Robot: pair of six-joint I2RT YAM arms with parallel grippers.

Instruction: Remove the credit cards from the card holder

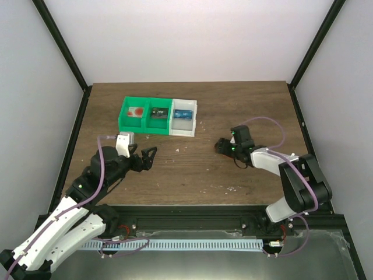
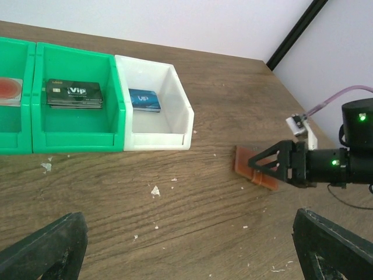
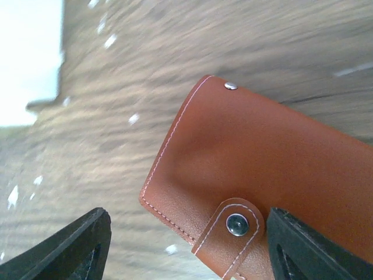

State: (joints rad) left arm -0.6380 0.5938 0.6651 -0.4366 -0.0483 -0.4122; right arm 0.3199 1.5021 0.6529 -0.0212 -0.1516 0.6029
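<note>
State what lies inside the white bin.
A blue card marked VIP lies flat on the floor of the white bin. Whether another card lies under it cannot be seen.

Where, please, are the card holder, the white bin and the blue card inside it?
card holder (image 3: 262, 157): right wrist view, brown outer face.
white bin (image 2: 158, 140): left wrist view, front wall.
blue card (image 2: 144, 100): left wrist view, its face.

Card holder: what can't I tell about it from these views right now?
- Contents: the card holder is closed in the right wrist view, and its cover hides what's inside.
- Top view: the right gripper covers it.
- Right wrist view: its far end is cut off by the frame edge.
</note>
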